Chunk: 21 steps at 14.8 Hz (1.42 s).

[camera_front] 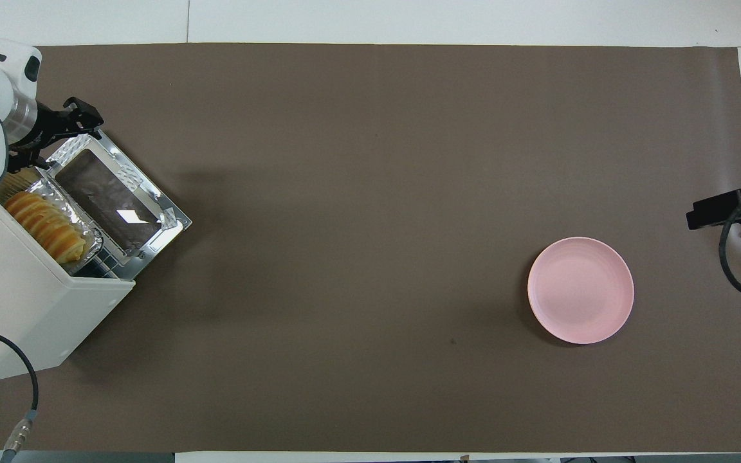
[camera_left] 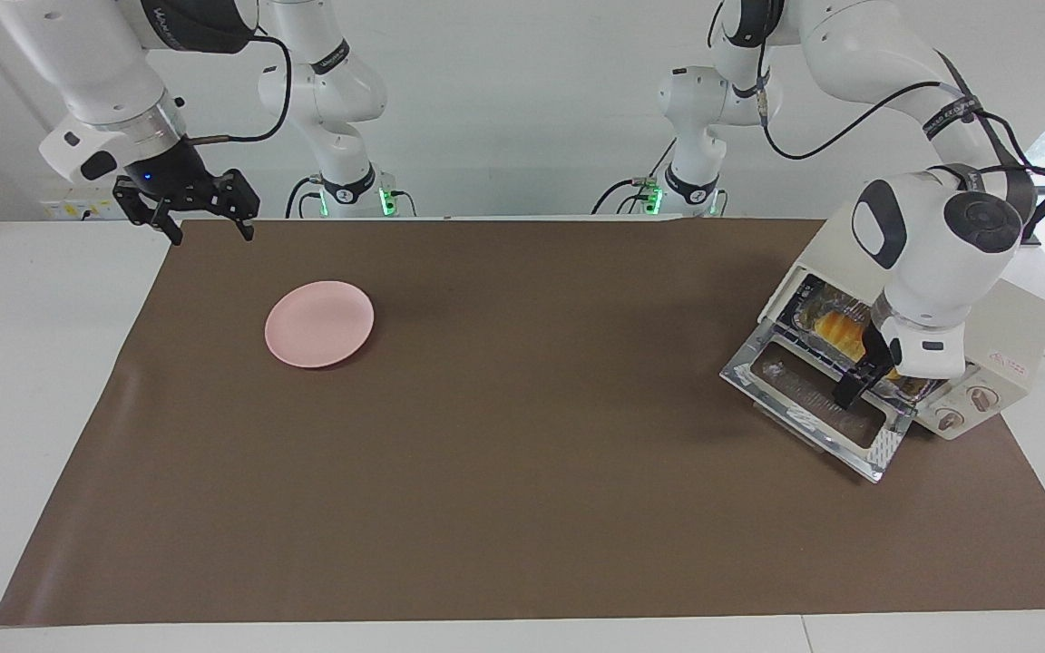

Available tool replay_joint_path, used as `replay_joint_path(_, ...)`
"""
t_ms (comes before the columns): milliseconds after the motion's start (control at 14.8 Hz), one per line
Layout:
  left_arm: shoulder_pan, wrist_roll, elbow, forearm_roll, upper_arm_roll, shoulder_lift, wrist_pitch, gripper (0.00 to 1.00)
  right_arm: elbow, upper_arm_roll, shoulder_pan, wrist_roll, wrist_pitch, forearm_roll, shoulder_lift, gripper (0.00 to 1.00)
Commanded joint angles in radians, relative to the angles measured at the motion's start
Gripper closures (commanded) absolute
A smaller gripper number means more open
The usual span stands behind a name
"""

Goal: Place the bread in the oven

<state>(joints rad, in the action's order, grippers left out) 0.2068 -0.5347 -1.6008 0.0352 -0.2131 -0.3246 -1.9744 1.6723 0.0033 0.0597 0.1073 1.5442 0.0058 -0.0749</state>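
My left gripper [camera_left: 854,385] hangs over the lowered oven [camera_left: 994,349] door, blocking the mouth; I see open brown mat between it and the pink plate [camera_left: 319,324]

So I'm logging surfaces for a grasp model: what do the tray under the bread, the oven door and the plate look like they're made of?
The tray looks like thin aluminium foil: crinkled, silvery, catching glints around the bread. The oven has a door that seems to be clear dark glass in a shiny metal frame, reflecting the ceiling light. The plate is pink with a smooth matte look, probably plastic, though glazed ceramic can't be ruled out.
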Motion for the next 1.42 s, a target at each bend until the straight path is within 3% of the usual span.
replay_joint_path(0, 0.028, 0.016, -0.008, -0.026, -0.006, 0.027, 0.015, 0.0, 0.01, 0.012, 0.015, 0.006, -0.004, -0.015, -0.013, 0.0)
replay_joint_path(338, 0.022, 0.37, 0.165, -0.035, -0.006, 0.077, 0.371, 0.0, 0.01, 0.012, 0.015, 0.006, -0.004, -0.015, -0.013, 0.0)
replay_joint_path(677, 0.029, 0.502, 0.148, -0.029, -0.005, 0.246, 0.535, 0.0, 0.01, 0.012, 0.015, 0.008, -0.003, -0.015, -0.013, 0.0)
replay_joint_path(880, 0.014, 0.558, 0.09, -0.031, 0.004, 0.324, 0.546, 0.0, 0.01, 0.012, 0.014, 0.006, -0.003, -0.015, -0.013, 0.0)
replay_joint_path(948, -0.004, 0.584, 0.082, -0.031, 0.023, 0.341, 0.549, 0.0, 0.01, 0.012, 0.014, 0.008, -0.003, -0.015, -0.013, 0.0)
replay_joint_path(1015, -0.123, 0.625, 0.084, -0.031, 0.167, 0.352, 0.609, 0.0, 0.01, 0.012, 0.015, 0.008, -0.003, -0.015, -0.013, 0.0)
replay_joint_path(1151, -0.24, 0.618, 0.078, -0.025, 0.318, 0.358, 0.618, 0.0, 0.01, 0.012, 0.015, 0.008, -0.003, -0.015, -0.013, 0.0)
replay_joint_path(1354, -0.262, 0.59, 0.076, -0.024, 0.354, 0.352, 0.551, 0.0, 0.01, 0.012, 0.015, 0.008, -0.004, -0.015, -0.013, 0.0)
